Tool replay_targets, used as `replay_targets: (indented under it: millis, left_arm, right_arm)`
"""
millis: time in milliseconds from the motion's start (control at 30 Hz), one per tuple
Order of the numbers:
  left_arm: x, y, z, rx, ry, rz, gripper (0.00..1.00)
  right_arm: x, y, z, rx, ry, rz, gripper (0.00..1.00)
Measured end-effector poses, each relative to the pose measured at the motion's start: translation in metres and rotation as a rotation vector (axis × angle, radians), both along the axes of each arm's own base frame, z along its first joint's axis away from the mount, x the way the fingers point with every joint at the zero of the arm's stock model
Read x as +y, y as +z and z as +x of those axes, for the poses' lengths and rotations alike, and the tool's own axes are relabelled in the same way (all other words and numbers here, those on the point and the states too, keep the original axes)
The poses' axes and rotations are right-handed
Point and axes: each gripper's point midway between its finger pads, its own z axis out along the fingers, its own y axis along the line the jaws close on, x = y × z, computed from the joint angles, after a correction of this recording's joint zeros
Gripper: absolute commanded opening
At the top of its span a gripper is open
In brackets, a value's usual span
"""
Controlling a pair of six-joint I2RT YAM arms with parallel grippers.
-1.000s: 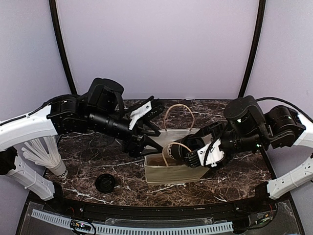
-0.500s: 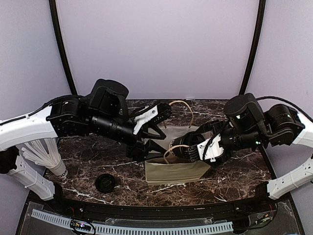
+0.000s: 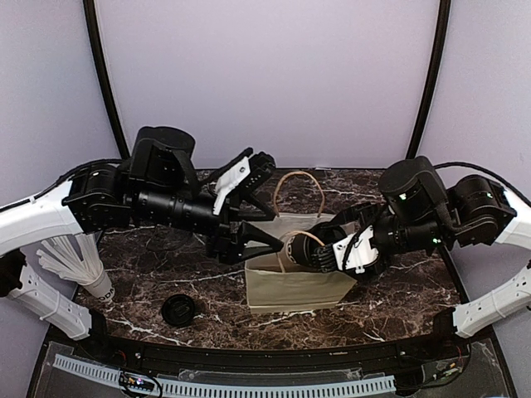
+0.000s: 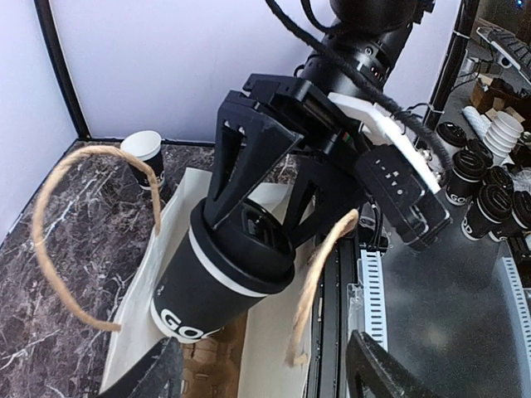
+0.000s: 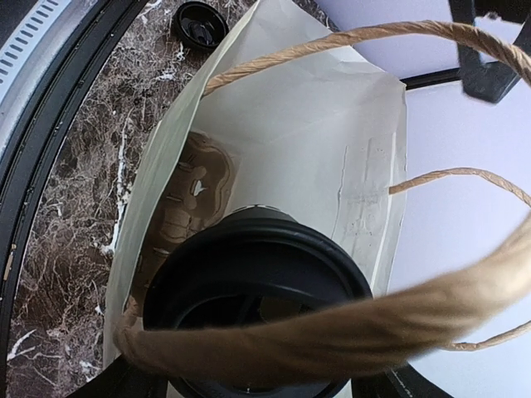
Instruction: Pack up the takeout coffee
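Leftward and back goes the left arm since a second ago; the left gripper [image 3: 264, 203] is spread wide beside the paper bag [image 3: 299, 290], holding nothing. The takeout coffee [image 4: 220, 286] is a black cup with a white band under its black lid and white lettering near the base. It hangs tilted at the bag's mouth, and the right gripper [image 4: 261, 232] is clamped on its lid. The left wrist view shows the lettering and a white-rimmed cup [image 4: 143, 149] beyond the bag. The right wrist view shows the bag's pale interior below the lid.
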Motion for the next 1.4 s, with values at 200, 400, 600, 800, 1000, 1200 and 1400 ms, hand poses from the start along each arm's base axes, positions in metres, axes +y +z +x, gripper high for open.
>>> replay_targets:
  millis: [200,400,600,800,1000,1200,1400]
  left_arm:
    - [-0.023,-0.036,-0.001,0.052,-0.051,0.070,0.35]
    - [-0.030,-0.034,-0.016,0.066,-0.103,0.054,0.10]
    - [-0.037,-0.037,-0.053,0.057,-0.165,0.040,0.11]
    - [-0.045,-0.043,-0.092,0.015,-0.210,0.046,0.12]
    - [-0.056,-0.045,-0.109,-0.052,-0.209,0.022,0.14]
    - [-0.073,-0.062,-0.107,-0.151,-0.158,0.076,0.15]
    - [-0.075,-0.068,-0.103,-0.223,-0.121,0.111,0.15]
  right_arm:
    - [0.001,0.000,0.001,0.005,-0.006,0.003,0.14]
    - [0.000,0.003,0.010,0.039,-0.065,0.045,0.15]
    - [0.001,0.005,0.014,0.138,-0.132,0.119,0.14]
    - [0.005,0.002,0.005,0.229,-0.141,0.150,0.14]
    - [0.005,-0.011,-0.001,0.290,-0.141,0.098,0.14]
    - [0.017,0.000,-0.003,0.328,-0.123,0.062,0.15]
    - [0.024,0.006,-0.008,0.370,-0.098,0.047,0.15]
